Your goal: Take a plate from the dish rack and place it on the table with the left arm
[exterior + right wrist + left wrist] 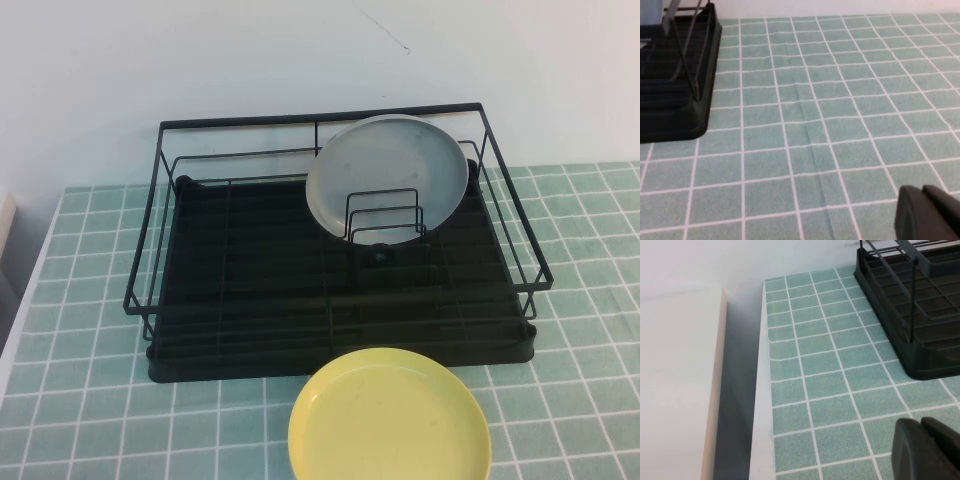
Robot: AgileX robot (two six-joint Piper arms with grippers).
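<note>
Two plates, one black wire dish rack [335, 300] on the mint-green tiled table [90, 400].
Round pale grey plate [388, 172] stands tilted among the rack's dividers, just right of centre; a yellow plate [390, 420] lies flat before the rack. Left gripper [926, 450] hovers over tiles beside the rack's left end, right gripper [929, 212] beyond its right end; fingers: fully shut on both, holding nothing.

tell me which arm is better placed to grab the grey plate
Neither clearly: left gripper hovers over table off the dish rack's left, right gripper off its right. The plate stands right of centre, favouring right.
</note>
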